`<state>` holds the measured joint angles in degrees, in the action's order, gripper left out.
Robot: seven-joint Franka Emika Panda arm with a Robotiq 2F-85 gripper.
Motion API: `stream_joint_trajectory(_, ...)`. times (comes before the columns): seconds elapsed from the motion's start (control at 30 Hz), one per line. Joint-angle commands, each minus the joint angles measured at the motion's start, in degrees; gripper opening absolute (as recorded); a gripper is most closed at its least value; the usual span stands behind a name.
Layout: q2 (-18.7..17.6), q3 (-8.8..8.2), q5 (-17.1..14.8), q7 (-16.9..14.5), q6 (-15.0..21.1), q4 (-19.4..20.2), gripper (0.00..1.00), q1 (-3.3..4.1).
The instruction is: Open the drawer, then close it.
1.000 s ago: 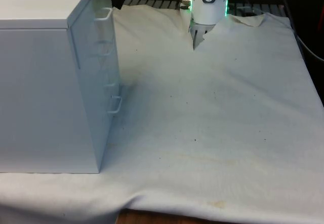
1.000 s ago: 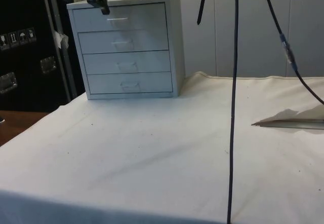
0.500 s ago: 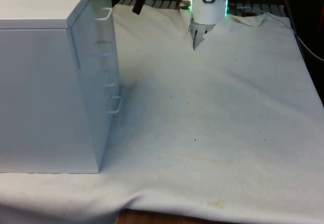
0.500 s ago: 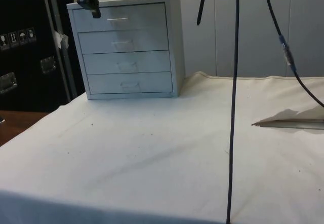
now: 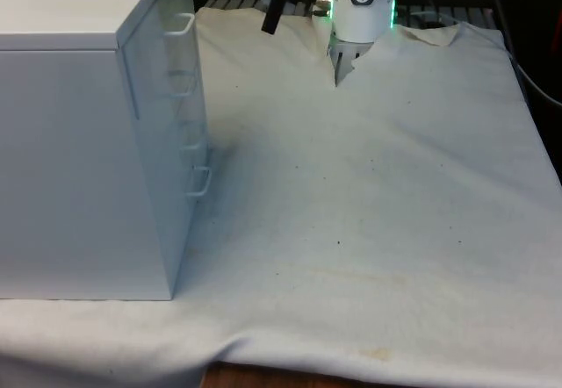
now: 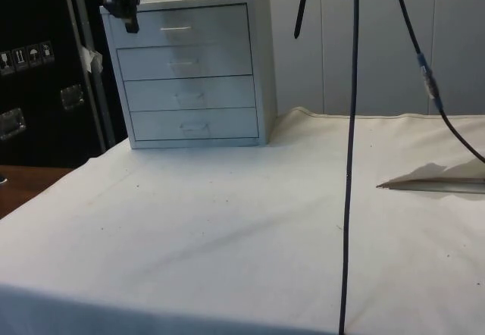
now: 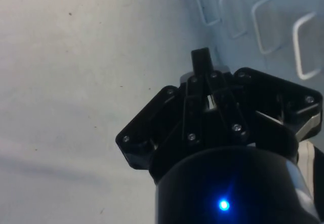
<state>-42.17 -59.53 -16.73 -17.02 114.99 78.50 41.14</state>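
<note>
The black two-finger gripper (image 6: 125,5), jaws closed on nothing, hung off the white metal drawer chest (image 6: 189,70), level with its horizontal top-drawer wire handle (image 6: 175,28).

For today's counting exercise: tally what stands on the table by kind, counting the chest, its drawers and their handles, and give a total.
Chest of drawers: 1
Drawers: 4
Handles: 4
Total: 9
</note>
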Motion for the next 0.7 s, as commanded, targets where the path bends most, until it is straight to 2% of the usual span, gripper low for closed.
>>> stream_joint_trajectory(0.0,0.3,0.34,-0.7,-0.1,0.2,0.1,0.00,0.00)
stream_joint_trajectory(0.17,0.3,0.23,-2.1,-0.2,0.3,0.0,0.00,0.23)
stream_joint_trajectory(0.2,0.3,0.23,-2.3,-0.2,0.3,0.0,0.04,0.29)
stream_joint_trajectory(0.23,0.3,0.23,-2.6,-0.2,0.3,0.0,0.14,0.34)
stream_joint_trajectory(0.33,0.3,0.23,-2.8,-0.2,0.3,0.0,0.31,0.34)
stream_joint_trajectory(0.37,0.3,0.23,-2.8,-0.2,0.3,0.0,0.39,0.34)
stream_joint_trajectory(0.5,0.0,0.00,-2.7,-0.1,0.0,-0.1,0.60,0.40)
stream_joint_trajectory(0.53,0.2,0.17,-3.0,-0.3,0.3,0.0,0.60,0.40)
stream_joint_trajectory(0.57,0.2,0.17,-3.2,-0.3,0.3,0.0,0.70,0.40)
stream_joint_trajectory(0.67,0.2,0.11,-3.1,-0.3,0.2,-0.1,0.84,0.40)
